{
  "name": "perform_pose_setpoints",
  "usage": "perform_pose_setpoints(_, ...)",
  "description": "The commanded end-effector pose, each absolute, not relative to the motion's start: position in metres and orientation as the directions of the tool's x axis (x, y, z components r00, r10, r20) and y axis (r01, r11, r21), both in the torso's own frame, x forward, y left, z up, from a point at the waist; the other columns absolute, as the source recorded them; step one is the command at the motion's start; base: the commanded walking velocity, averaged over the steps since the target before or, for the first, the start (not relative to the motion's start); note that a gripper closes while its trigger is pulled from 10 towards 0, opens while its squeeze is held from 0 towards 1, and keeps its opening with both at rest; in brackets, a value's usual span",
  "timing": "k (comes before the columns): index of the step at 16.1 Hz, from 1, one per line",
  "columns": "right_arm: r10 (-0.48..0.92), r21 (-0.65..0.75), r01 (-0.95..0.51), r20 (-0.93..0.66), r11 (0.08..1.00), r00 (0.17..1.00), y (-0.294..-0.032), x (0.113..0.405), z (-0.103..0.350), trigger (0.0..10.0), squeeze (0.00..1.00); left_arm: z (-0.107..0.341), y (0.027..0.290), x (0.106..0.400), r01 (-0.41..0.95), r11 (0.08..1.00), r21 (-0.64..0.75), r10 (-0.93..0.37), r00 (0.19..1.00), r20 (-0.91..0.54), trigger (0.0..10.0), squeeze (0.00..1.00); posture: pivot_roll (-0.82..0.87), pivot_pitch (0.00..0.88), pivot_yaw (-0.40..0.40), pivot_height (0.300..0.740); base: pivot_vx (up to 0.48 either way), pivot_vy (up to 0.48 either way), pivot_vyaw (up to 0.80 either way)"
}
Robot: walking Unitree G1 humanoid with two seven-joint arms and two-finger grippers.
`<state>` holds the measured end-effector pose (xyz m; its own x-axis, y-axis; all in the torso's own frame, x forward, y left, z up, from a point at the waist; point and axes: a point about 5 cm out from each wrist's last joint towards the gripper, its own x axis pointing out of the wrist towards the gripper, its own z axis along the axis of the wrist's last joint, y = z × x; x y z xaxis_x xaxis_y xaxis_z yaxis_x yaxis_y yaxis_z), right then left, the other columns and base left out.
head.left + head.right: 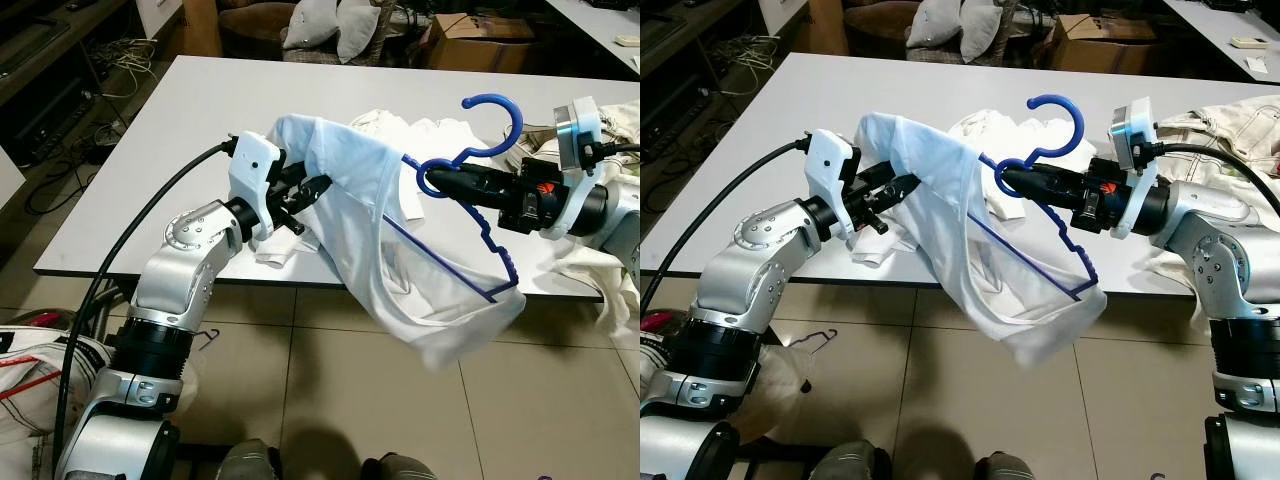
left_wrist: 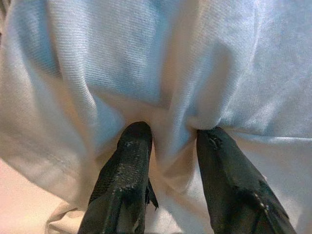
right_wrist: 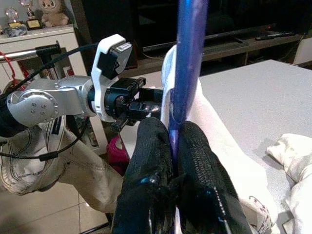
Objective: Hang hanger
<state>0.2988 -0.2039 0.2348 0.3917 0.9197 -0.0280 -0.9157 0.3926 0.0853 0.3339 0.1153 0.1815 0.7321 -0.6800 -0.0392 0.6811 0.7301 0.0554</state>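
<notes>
Two shoes [image 1: 245, 460] edge into the bottom centre of the head view, on the tiled floor [image 1: 330, 350]. Above them, at mid-frame, a pale blue shirt [image 1: 400, 260] sags off the front edge of a white table [image 1: 180, 150], draped over a blue hanger [image 1: 480, 150] whose hook points up at upper right. At right, the right gripper [image 1: 435, 182] is clamped on the hanger's neck. At centre left, the left gripper [image 1: 318, 186] is open around a fold of the shirt. More white laundry [image 1: 420, 135] lies on the table behind.
</notes>
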Motion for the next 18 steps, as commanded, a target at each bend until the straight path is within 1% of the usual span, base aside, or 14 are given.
perform_pose_setpoints(1,0.921,0.061,-0.919,-0.029,0.390,0.389,-0.203,0.298,0.238,10.0,0.00,0.187,0.115,0.333,0.689,0.720,0.075,-0.689,0.724,-0.030,0.0,0.00,-0.10,0.000,0.004,0.740,0.000,0.000,0.00)
perform_pose_setpoints(3,0.920,0.060,-0.918,-0.032,0.393,0.391,-0.204,0.298,0.238,10.0,0.00,0.188,0.117,0.332,0.704,0.704,0.093,-0.704,0.709,-0.040,0.0,0.00,-0.10,0.000,0.000,0.740,0.000,0.000,0.00)
perform_pose_setpoints(4,0.919,0.059,-0.917,-0.038,0.395,0.393,-0.204,0.298,0.239,10.0,0.00,0.190,0.119,0.330,0.726,0.679,0.109,-0.726,0.686,-0.050,0.0,0.00,-0.10,0.000,-0.001,0.740,0.000,0.000,0.00)
perform_pose_setpoints(5,0.919,0.059,-0.917,-0.038,0.395,0.393,-0.204,0.298,0.239,10.0,0.00,0.190,0.119,0.330,0.726,0.679,0.109,-0.726,0.686,-0.050,0.0,0.00,-0.10,0.000,-0.001,0.740,0.000,0.000,0.00)
perform_pose_setpoints(8,0.906,0.050,-0.905,-0.064,0.422,0.419,-0.206,0.300,0.237,10.0,0.00,0.204,0.128,0.323,0.790,0.598,0.136,-0.790,0.610,-0.066,0.0,0.00,-0.10,0.000,-0.001,0.740,0.000,0.000,0.00)
perform_pose_setpoints(10,0.903,0.052,-0.902,-0.071,0.428,0.425,-0.206,0.300,0.235,10.0,0.00,0.213,0.134,0.320,0.810,0.569,0.142,-0.811,0.581,-0.069,0.0,0.00,-0.10,0.000,-0.001,0.740,0.000,0.000,0.00)
perform_pose_setpoints(13,0.903,0.056,-0.903,-0.076,0.427,0.422,-0.205,0.299,0.232,10.0,0.00,0.232,0.143,0.322,0.819,0.556,0.140,-0.824,0.565,-0.036,0.0,0.00,-0.10,0.000,0.003,0.740,0.000,0.000,0.00)
perform_pose_setpoints(14,0.904,0.057,-0.904,-0.081,0.424,0.419,-0.204,0.299,0.230,10.0,0.00,0.239,0.146,0.324,0.814,0.565,0.135,-0.820,0.572,-0.013,0.0,0.00,-0.09,0.000,0.008,0.740,0.000,0.000,0.00)
perform_pose_setpoints(15,0.908,0.054,-0.909,-0.103,0.413,0.407,-0.203,0.297,0.227,10.0,0.00,0.252,0.147,0.328,0.811,0.575,0.110,-0.818,0.574,0.042,0.0,0.00,-0.10,0.000,0.013,0.740,0.000,0.000,0.00)
perform_pose_setpoints(18,0.908,0.050,-0.910,-0.112,0.411,0.404,-0.202,0.297,0.226,10.0,0.00,0.259,0.146,0.328,0.822,0.563,0.089,-0.827,0.557,0.076,0.0,0.00,-0.10,0.000,0.016,0.740,0.000,0.000,0.00)
